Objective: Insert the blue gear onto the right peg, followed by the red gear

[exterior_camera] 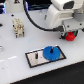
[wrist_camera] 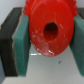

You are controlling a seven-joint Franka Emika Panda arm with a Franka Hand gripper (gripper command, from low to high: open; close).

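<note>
Above the tabletop [exterior_camera: 12, 55]: claw [wrist_camera: 46, 37] is gripping the red gear [wrist_camera: 47, 27].
Blue gear [exterior_camera: 49, 52] is sitting on the black-framed white plate [exterior_camera: 35, 58]; no readable writing showing.

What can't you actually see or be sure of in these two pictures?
- Right peg: all but its tip hidden under the blue gear in the exterior view.
- Red gear: its top is cut off by the wrist view's edge; in the exterior view the arm covers part of it.
- Tool: its fingertips are small and blurred in the exterior view.
- Cream object: too small and blurred to identify.
</note>
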